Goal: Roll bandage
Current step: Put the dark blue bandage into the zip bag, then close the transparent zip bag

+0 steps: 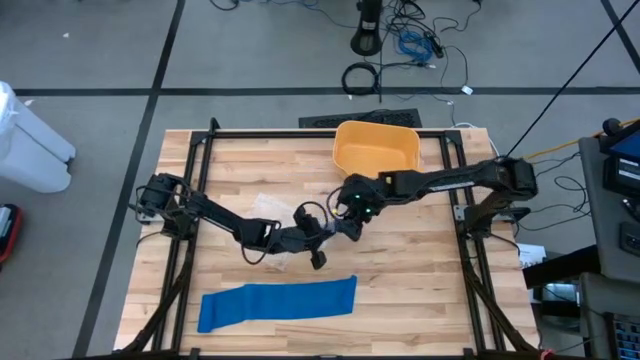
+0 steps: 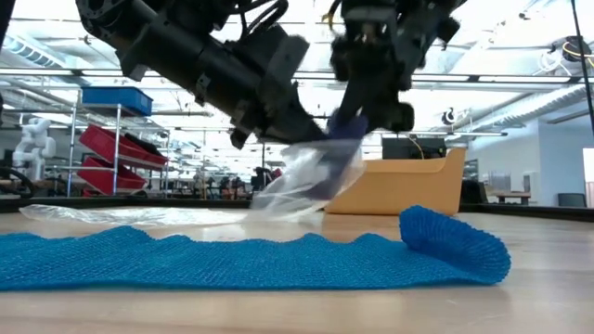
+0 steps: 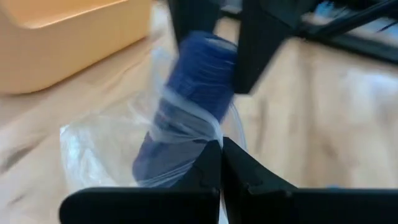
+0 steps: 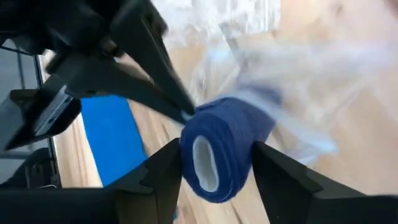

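Mid-table, right gripper (image 4: 214,163) spread around blue bandage roll (image 4: 225,146), barely gripping; left gripper (image 3: 221,163) pinched shut on clear bag (image 3: 106,146); risk: roll slipping, or bag dragging along; flat bandage strip (image 1: 278,303) near edge.

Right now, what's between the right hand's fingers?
A dark blue rolled bandage, partly inside a clear plastic bag that the shut left hand pinches. The right wrist view shows it best.
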Controlling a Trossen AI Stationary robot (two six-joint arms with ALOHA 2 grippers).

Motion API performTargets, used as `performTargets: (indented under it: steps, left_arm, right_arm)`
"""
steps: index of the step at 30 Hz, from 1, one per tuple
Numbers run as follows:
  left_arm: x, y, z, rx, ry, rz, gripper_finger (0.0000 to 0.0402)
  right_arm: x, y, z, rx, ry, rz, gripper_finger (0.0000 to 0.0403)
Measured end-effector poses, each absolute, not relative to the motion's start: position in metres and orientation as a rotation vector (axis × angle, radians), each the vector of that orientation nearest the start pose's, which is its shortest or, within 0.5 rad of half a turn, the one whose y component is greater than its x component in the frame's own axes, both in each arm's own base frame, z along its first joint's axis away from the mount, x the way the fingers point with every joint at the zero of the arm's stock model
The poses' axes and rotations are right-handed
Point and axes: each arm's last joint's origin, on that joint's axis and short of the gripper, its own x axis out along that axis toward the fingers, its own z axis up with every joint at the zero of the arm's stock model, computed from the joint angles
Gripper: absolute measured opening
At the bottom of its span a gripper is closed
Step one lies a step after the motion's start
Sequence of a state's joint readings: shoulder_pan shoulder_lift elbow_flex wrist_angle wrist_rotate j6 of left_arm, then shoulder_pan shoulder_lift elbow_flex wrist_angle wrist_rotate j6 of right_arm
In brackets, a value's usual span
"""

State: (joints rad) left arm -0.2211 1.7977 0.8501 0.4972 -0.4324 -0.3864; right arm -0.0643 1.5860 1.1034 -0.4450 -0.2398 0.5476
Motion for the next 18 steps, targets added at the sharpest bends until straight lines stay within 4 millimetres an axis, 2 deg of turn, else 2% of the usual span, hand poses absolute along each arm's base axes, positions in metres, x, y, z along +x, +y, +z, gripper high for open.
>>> performTargets:
  steps: [5,10,18]
  left_arm:
    - [0.353,-0.071,0.165,-0.281,0.315,0.175,0.0]
    - [0.35,-0.071,0.185,-0.306,0.249,0.133,0.0]
    - [0.338,-0.067,0.224,-0.356,0.174,-0.002,0.0]
  right_arm:
    - [0.309,0.0,0.255,0.543,0.902,-0.104,0.0172]
    - [0.289,0.019,0.276,0.46,0.87,-0.103,0.0172]
    - [0.237,0.049,0.32,0.234,0.692,-0.252,0.0171]
